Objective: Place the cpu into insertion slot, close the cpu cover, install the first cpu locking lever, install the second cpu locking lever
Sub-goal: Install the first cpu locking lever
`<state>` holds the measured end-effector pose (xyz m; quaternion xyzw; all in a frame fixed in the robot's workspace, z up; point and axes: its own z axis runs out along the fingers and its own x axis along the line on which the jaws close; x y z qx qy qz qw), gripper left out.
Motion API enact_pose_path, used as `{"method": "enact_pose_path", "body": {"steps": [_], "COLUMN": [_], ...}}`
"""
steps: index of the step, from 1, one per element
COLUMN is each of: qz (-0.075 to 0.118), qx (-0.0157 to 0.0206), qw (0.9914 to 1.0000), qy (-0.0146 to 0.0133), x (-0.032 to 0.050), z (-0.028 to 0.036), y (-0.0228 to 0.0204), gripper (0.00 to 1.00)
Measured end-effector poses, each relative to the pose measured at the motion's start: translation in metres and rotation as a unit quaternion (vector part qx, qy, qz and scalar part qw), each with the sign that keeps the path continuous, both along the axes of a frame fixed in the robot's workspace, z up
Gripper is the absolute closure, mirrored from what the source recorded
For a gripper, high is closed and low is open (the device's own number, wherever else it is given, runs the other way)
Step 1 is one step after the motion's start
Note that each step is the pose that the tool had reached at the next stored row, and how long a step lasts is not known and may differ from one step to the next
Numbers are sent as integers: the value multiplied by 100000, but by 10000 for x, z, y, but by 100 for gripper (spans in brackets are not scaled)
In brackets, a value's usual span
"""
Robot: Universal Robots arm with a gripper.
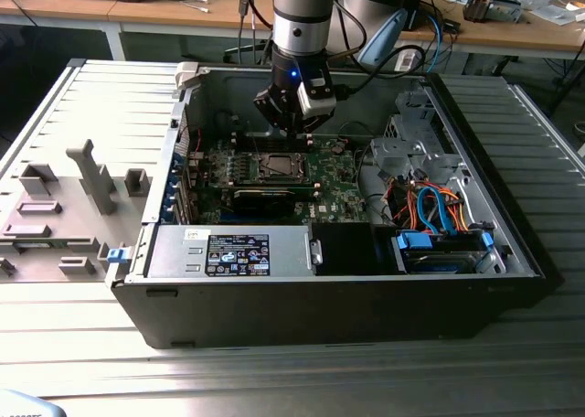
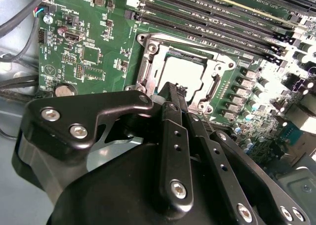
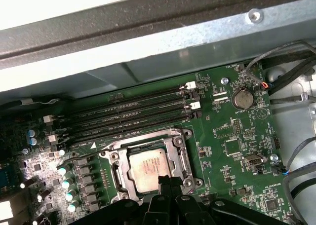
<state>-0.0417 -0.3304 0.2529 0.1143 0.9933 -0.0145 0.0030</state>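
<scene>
Your hand (image 2: 174, 94) hangs closed and empty just above the socket (image 3: 150, 166); the cpu (image 3: 149, 168) already sits inside, directly beneath its tips. Keep clear of the chip.

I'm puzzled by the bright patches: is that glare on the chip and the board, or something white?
Glare: in the second wrist view the cpu washes out nearly white, as do the board parts beside it; in the first wrist view the cpu reads dull grey, with glare on the capacitors.
</scene>
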Motion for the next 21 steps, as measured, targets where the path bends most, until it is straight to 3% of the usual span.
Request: {"method": "enact_pose_path", "body": {"steps": [21], "qz": [923], "qx": [2], "qw": [99996], "qy": [-3], "x": [0], "z": [0], "y": [0], "gripper": [89]}}
